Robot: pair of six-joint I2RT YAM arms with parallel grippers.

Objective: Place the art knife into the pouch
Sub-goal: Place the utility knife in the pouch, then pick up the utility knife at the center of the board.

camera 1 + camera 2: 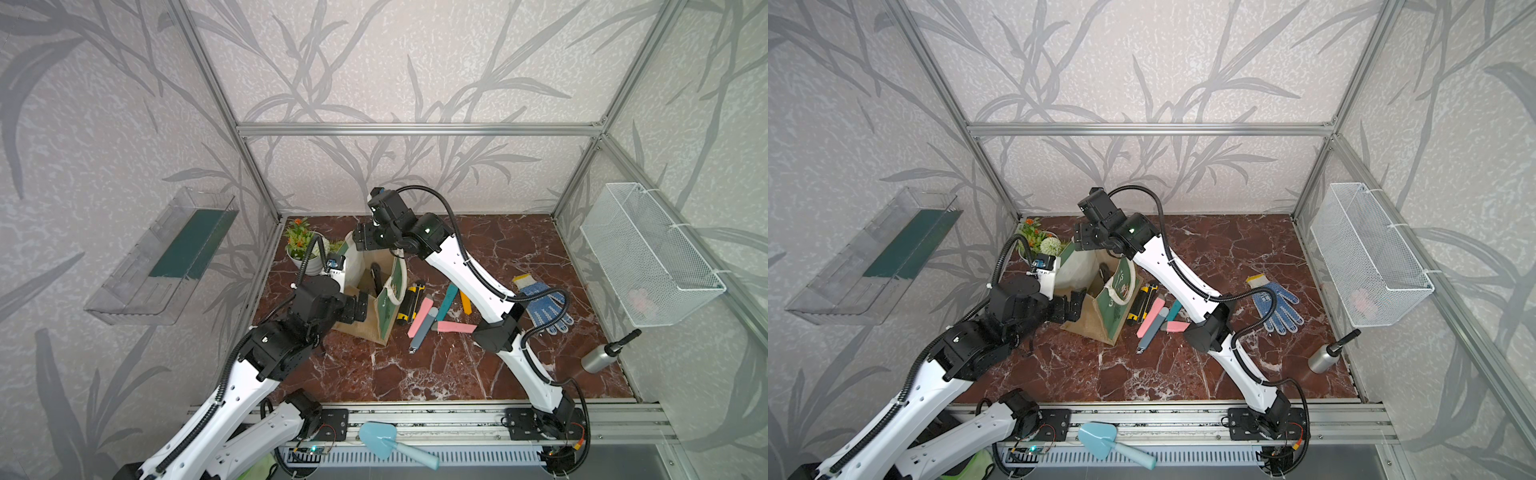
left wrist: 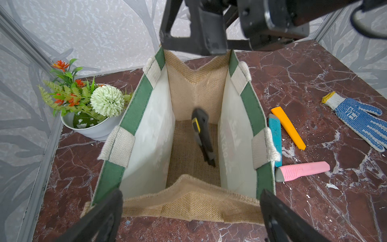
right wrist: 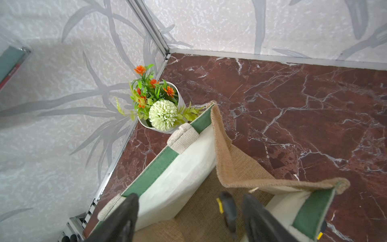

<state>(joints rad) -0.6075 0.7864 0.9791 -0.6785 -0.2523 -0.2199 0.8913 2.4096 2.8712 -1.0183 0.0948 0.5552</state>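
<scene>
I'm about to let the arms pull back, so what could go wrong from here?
The art knife is blurred, mid-drop inside the pouch; it may settle leaning on a wall. The right gripper hangs open at the pouch mouth and could snag the rim when leaving. The left gripper is open, so nothing steadies the pouch.

In the pouch (image 2: 138, 111), the art knife (image 2: 204, 138); flower pot (image 2: 92, 131) just beside.

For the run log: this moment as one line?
right claw: open over pouch | art knife: inside pouch, ungripped | left claw: open beside pouch
</scene>
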